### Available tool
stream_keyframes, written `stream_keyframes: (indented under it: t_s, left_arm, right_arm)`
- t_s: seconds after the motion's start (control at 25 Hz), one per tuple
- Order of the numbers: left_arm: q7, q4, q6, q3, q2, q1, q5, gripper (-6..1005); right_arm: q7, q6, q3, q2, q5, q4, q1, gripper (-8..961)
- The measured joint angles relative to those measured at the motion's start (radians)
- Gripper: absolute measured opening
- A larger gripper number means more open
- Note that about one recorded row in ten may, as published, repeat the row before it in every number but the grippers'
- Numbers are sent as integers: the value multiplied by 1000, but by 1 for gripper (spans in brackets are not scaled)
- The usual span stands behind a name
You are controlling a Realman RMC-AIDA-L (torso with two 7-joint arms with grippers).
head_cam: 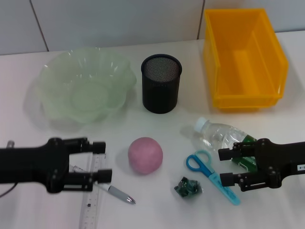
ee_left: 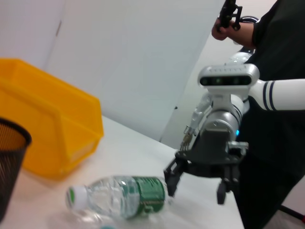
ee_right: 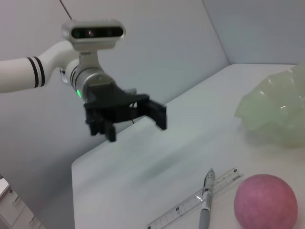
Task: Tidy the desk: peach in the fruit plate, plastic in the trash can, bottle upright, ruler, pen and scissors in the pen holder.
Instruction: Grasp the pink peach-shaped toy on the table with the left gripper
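The white table (head_cam: 157, 43) carries all the things of the task; in the upper left of the head view stands the pale green fruit plate (head_cam: 86, 86), which has a wavy rim; just right of it, at the upper centre, stands the black mesh pen holder (head_cam: 161, 82), upright; in the upper right sits the yellow bin (head_cam: 244, 58) that serves as trash can.

The pink peach (head_cam: 145, 155) lies on the table a little below the centre of the frame, apart from the plate; right of it, near the lower centre, lies a small crumpled piece of green plastic (head_cam: 188, 186); the blue scissors (head_cam: 212, 174) lie just beside it to the right, with the handles toward the upper left; the clear bottle (head_cam: 224, 139) with a green label lies on its side at the centre right, with its white cap pointing to the upper left.

The left gripper (head_cam: 102, 161) hovers at the lower left of the frame, with its jaws apart, above the clear ruler (head_cam: 92, 200) and the pen (head_cam: 116, 193), which cross each other there; the right gripper (head_cam: 228, 167) is at the lower right, also with jaws apart, just over the bottom end of the bottle and close to the scissors; neither gripper holds anything.
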Motion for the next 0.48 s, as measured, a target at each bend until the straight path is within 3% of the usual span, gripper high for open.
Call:
stream_keyframes:
  t_s: [0.24,0.4,0.48]
  left_arm:
    - [1,57,-79,-4,-20,-50,12,801]
    - [2,111,-123,1,-49,-91,78,801]
    - [2,131,-170,47,-59,-125,119,801]
  right_arm:
    - [0,1,0,0,-11,-3,1,762]
    - [0,2,4,0,-23,-4,6,762]
    - [0,2,7,-1,-25,-4,8,762]
